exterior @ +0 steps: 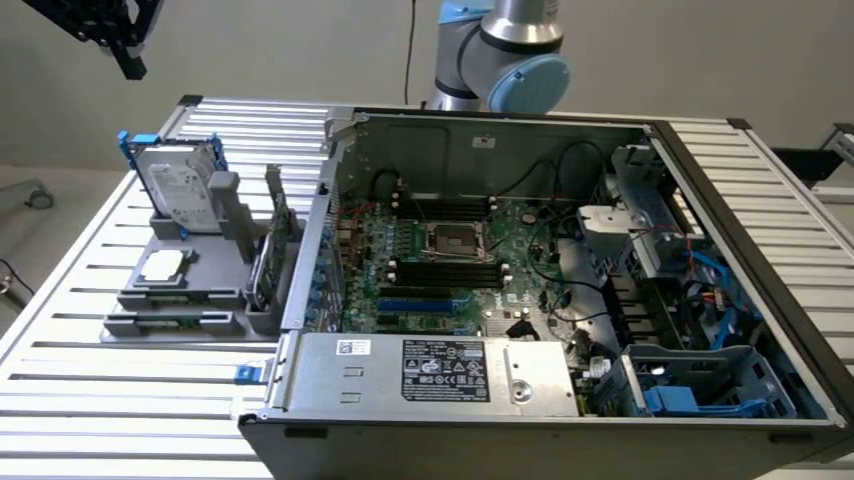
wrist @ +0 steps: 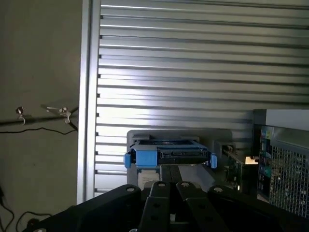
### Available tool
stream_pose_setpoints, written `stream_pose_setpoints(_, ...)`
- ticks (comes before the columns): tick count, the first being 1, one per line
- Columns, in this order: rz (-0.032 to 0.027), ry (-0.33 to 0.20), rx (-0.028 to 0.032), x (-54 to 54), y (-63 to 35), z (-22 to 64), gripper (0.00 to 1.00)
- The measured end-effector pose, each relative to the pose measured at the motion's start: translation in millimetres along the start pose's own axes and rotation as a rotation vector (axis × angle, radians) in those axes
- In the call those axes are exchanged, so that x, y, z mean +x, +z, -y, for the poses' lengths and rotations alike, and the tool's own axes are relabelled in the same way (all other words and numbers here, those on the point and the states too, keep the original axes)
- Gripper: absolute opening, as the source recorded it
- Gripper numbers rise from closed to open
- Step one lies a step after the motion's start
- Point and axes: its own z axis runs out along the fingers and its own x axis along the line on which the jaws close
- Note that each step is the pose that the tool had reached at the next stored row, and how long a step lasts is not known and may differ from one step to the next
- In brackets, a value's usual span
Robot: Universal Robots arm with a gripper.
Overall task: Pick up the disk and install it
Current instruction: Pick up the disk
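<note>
Exterior view, disk (exterior: 182, 190), white label (exterior: 174, 175), print unreadable

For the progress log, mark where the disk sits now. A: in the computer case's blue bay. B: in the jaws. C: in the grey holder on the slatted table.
C: the disk stands in the grey holder, outside the open case.
</note>
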Motion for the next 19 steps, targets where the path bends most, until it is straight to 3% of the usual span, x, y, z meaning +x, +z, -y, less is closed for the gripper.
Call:
stream_pose_setpoints(16,-0.0015,-0.027,0.0012,0.0,0.4,-1.1,0.11)
stream_pose_setpoints(19,-0.0043,-0.078,0.0008,0.1,1.5,-1.2,0.11)
